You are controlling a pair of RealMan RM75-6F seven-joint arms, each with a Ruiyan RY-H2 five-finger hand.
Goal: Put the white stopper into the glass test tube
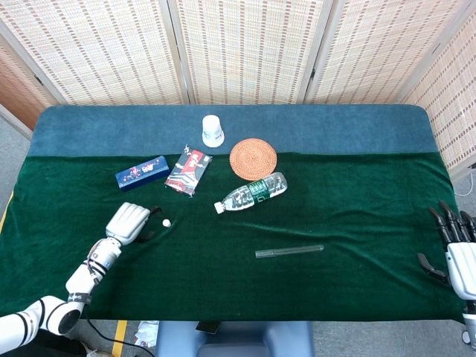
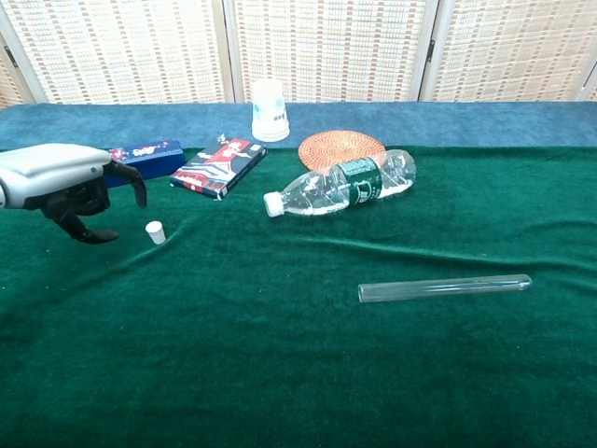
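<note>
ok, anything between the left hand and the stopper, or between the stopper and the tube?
Nothing visible. The left hand hangs just beside the white stopper, with only bare cloth between. From the stopper to the glass test tube the green cloth is open; the water bottle lies behind that line.

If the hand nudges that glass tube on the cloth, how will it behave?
The glass tube lies on its side, round and smooth, so it would probably roll. It looks thin-walled and clear, so likely fragile and slippery to grip. The green cloth may slow it.
</note>
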